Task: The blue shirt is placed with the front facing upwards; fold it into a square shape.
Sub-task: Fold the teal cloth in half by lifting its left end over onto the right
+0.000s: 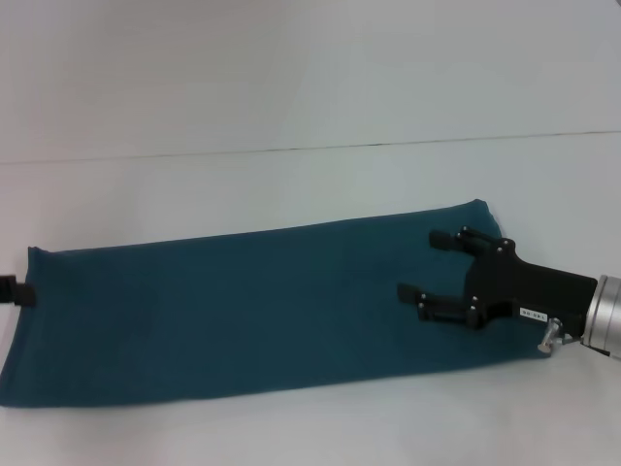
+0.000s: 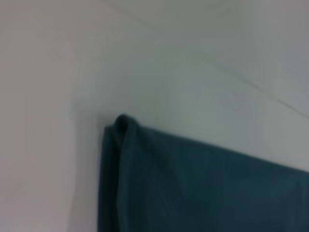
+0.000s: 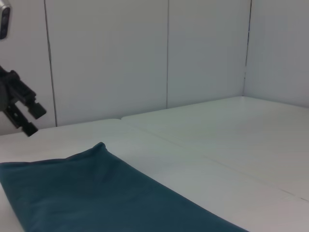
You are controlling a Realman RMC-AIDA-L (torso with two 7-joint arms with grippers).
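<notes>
The blue shirt (image 1: 243, 316) lay across the table (image 1: 291, 97) as a long narrow strip — lengthways folds done, I judged. The right gripper (image 1: 437, 264) hovered over its 3 o'clock end, fingers wide apart, holding nothing. The left gripper (image 1: 17, 291) sat at the 9 o'clock edge, open. Next: grasp one end & fold it across.

White table (image 1: 291, 116), folded blue shirt (image 1: 243, 311) atop
</notes>
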